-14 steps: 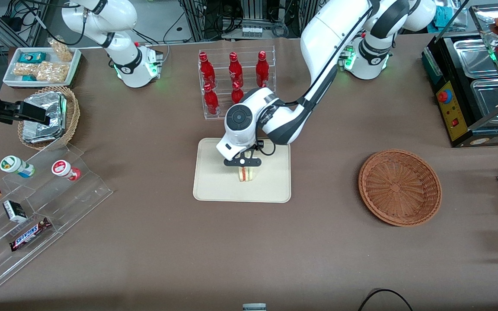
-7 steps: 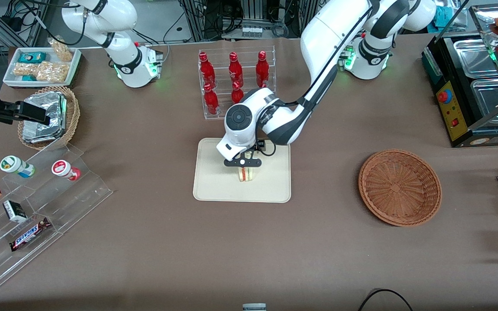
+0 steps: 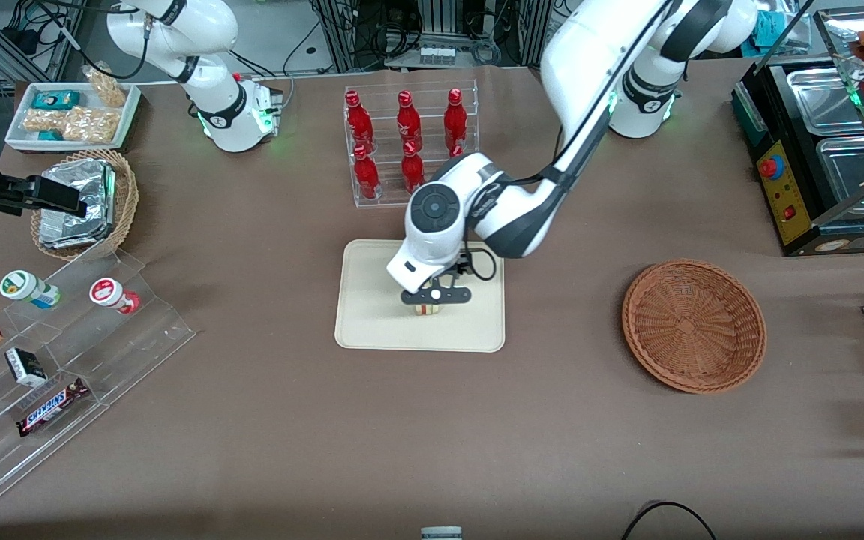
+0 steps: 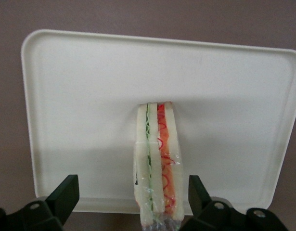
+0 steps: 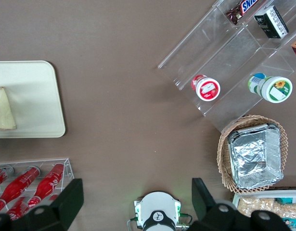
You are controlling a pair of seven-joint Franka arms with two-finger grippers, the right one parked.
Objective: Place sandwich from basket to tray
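The sandwich (image 4: 155,159), a clear-wrapped wedge of white bread with green and red filling, stands on the cream tray (image 4: 80,96). My left gripper (image 4: 132,186) is open, with one black finger (image 4: 66,192) on each side of the sandwich and a gap between each finger and the bread. In the front view the gripper (image 3: 436,296) hangs over the middle of the tray (image 3: 372,330) and hides most of the sandwich (image 3: 426,309). The reddish-brown basket (image 3: 693,324) lies empty toward the working arm's end of the table. The right wrist view also shows the sandwich (image 5: 2,111) on the tray (image 5: 37,96).
A clear rack of red bottles (image 3: 409,142) stands just farther from the camera than the tray. A tan basket with foil packets (image 3: 83,202), a white dish of snacks (image 3: 72,112) and an acrylic shelf of goods (image 3: 64,352) lie toward the parked arm's end.
The left arm's wrist has risen and shifted slightly toward the camera, so the gripper now covers the sandwich in the front view. The sandwich stays on the tray.
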